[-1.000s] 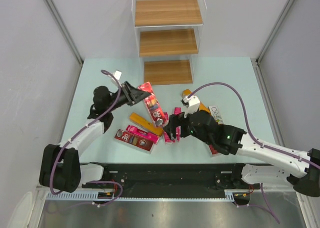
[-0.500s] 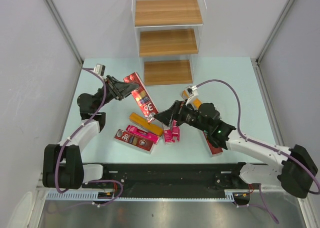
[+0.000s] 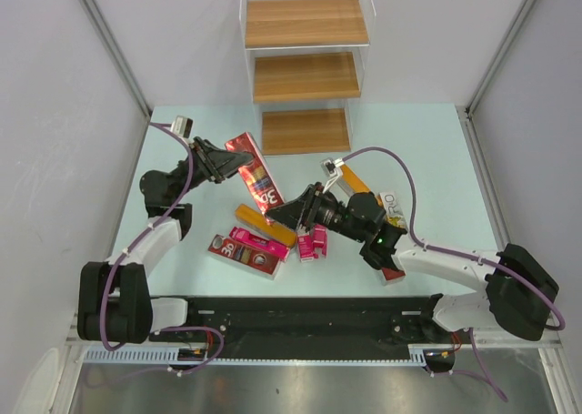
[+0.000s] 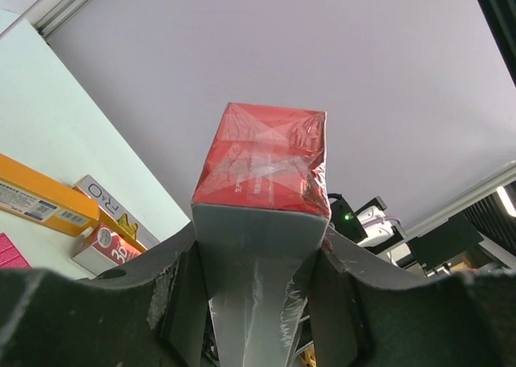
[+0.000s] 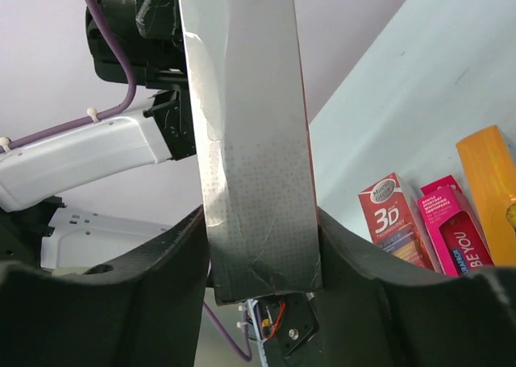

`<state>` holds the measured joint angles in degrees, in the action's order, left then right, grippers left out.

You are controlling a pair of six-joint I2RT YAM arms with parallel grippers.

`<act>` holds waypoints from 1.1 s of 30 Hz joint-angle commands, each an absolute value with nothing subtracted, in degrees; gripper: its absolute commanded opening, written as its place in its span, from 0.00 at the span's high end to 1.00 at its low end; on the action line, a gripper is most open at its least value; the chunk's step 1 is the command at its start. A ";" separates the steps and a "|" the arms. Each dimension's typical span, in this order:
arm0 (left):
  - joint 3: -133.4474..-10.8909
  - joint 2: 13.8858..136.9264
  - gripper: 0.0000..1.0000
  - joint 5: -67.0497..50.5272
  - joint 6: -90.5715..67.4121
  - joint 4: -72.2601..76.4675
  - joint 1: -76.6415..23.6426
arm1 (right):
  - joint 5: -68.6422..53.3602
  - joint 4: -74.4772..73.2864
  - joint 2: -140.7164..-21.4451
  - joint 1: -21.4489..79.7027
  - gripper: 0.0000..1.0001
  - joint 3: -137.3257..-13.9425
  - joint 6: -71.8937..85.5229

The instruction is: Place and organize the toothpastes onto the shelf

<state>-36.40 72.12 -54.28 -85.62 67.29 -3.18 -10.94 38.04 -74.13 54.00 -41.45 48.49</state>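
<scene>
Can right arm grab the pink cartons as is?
Probably not yet. The right tool is shut on one end of the dark red carton, with the left tool on the other end. The pink cartons lie close by, but it must let go first.

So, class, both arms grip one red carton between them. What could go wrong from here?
1. The left fingers and the right fingers both clamp the same dark red carton; if the arms pull apart, it may crush or tear.
2. It looks tilted above loose cartons; an early release could drop it onto the orange carton and scatter the pile.
</scene>
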 commanded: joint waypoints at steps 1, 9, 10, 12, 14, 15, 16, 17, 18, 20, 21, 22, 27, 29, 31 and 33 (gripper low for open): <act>-37.35 70.84 0.50 -54.14 -87.36 71.54 -2.81 | -10.02 41.57 -73.39 54.58 0.56 -42.80 48.34; -36.91 70.40 0.00 -54.84 -84.30 68.13 -2.81 | -9.49 38.85 -70.49 54.49 0.68 -42.80 48.16; -37.18 70.14 0.00 -55.28 -83.07 64.37 -2.81 | -9.23 38.15 -69.97 54.32 0.69 -42.80 48.08; -37.44 68.30 0.01 -55.20 -77.28 58.05 -2.81 | -8.79 36.66 -67.77 53.79 0.70 -42.80 48.25; -39.54 64.10 0.00 -52.66 -64.26 37.71 -2.81 | -7.82 32.80 -64.80 52.66 0.71 -42.80 48.25; -41.03 61.98 0.00 -49.51 -58.07 28.13 -2.81 | -6.60 31.22 -63.73 52.39 0.71 -42.80 47.90; -45.22 60.14 0.00 -45.22 -51.48 18.38 -3.07 | -5.90 27.72 -62.50 52.12 0.71 -42.80 47.73; -47.35 58.38 0.00 -33.17 -41.06 0.62 -3.25 | -5.19 26.03 -61.19 51.42 0.71 -42.89 47.20; -48.94 55.05 0.00 -27.39 -37.74 -5.74 -3.77 | -4.40 24.45 -58.91 51.07 0.71 -42.89 47.11; -51.85 52.22 0.00 -11.80 -32.37 -17.34 -3.78 | -4.05 20.06 -56.61 49.75 0.71 -43.15 46.67; -52.46 50.38 0.00 -7.60 -31.47 -20.53 -3.95 | -3.26 17.95 -55.21 49.40 0.71 -43.85 46.41; -53.25 49.58 0.00 -3.73 -29.99 -22.39 -3.96 | -2.90 14.10 -54.76 49.05 0.71 -45.16 46.15; -54.14 50.27 0.00 -1.03 -27.34 -27.86 -3.96 | -2.11 5.20 -57.03 46.77 0.71 -53.07 42.11; -53.97 52.11 0.00 -3.33 -26.81 -27.69 -3.87 | -2.72 2.64 -60.63 45.88 0.71 -59.02 40.52; -54.31 53.26 0.01 -5.61 -26.63 -27.94 -3.87 | -4.56 1.06 -63.70 43.70 0.71 -63.61 39.56; -54.93 54.49 0.00 -6.50 -26.54 -28.91 -3.87 | -7.80 0.79 -68.89 41.84 0.71 -70.64 39.46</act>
<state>-53.45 52.64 -6.11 -29.91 -23.62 -3.99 -4.14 0.95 -63.40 45.04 -58.61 42.57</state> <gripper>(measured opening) 0.994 0.424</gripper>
